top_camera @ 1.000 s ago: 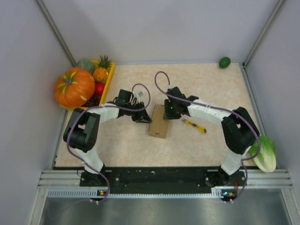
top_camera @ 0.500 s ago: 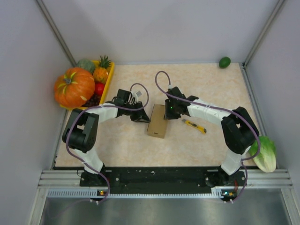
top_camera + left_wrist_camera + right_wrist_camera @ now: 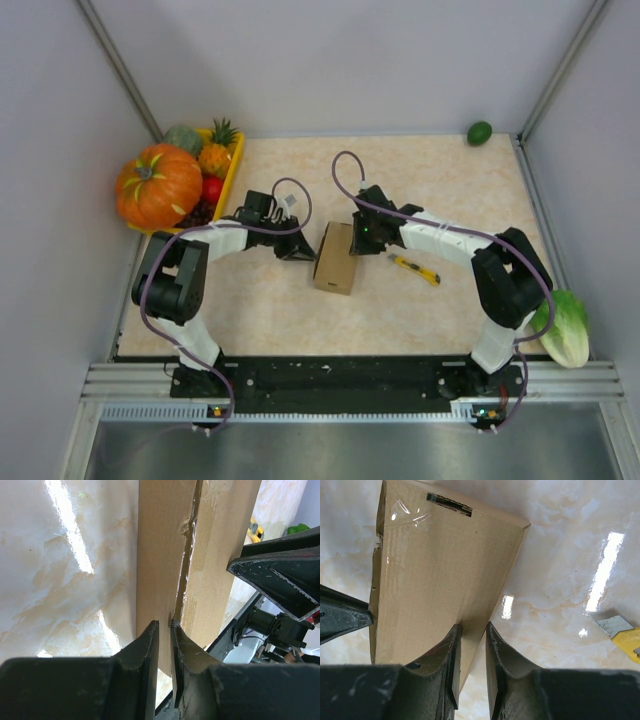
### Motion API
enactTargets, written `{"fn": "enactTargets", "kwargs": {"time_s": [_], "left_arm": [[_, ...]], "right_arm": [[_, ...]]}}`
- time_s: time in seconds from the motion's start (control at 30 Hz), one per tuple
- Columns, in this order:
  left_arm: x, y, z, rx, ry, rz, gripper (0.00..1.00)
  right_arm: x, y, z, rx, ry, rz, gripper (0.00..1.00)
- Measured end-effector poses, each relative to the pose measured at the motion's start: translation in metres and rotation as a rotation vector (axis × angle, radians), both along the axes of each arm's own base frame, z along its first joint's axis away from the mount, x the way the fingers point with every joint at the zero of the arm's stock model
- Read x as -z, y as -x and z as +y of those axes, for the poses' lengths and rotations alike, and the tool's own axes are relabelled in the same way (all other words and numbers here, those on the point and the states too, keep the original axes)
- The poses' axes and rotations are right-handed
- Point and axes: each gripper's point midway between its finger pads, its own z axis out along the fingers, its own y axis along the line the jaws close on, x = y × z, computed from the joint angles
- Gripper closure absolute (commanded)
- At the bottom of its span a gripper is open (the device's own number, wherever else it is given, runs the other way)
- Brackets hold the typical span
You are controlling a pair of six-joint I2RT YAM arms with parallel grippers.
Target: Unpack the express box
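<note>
Your left tool (image 3: 162, 625) is almost closed, with only a thin slit. Its tips sit on the split along the left long edge of the express box (image 3: 157, 555). You cannot tell if it pinches the flap. Your right tool (image 3: 472, 627) is almost closed too, over the box's right long edge, and its grip is unclear. The box lies flat on the surface (image 3: 430, 180). Bare surface shows past the box's far end. The yellow knife (image 3: 414, 268) lies near the box's right side.
</note>
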Motion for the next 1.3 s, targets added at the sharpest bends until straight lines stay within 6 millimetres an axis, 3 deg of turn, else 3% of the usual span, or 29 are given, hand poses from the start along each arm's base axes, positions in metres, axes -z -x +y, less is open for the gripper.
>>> {"fn": "enactTargets", "kwargs": {"time_s": [0.37,0.53,0.7,0.87,1.03,1.17,1.27,1.3], "left_arm": [[0.000,0.000,0.001,-0.014,0.008,0.016,0.87],[0.004,-0.003,0.013,-0.041,0.011,0.045,0.86],[0.014,-0.002,0.022,-0.067,0.006,0.078,0.78],[0.012,0.001,0.019,-0.046,0.022,0.079,0.65],[0.010,0.004,0.015,-0.037,0.034,0.086,0.61],[0.017,0.006,0.012,-0.039,0.036,0.118,0.67],[0.025,0.007,0.008,-0.035,0.032,0.151,0.79],[0.027,0.007,0.007,-0.031,0.032,0.157,0.89]], "right_arm": [[0.000,0.000,0.000,0.002,0.001,0.000,0.91],[0.000,0.000,-0.001,0.008,0.001,0.001,0.91],[0.000,0.000,-0.001,0.008,0.001,0.002,0.92],[0.000,0.000,-0.001,0.008,0.001,0.001,0.92],[0.000,0.000,-0.001,0.008,0.001,0.001,0.91],[0.000,0.000,-0.001,0.008,0.001,0.001,0.91],[0.000,0.000,-0.001,0.008,0.001,0.002,0.91],[0.000,0.000,-0.001,0.008,0.001,0.002,0.91]]}}
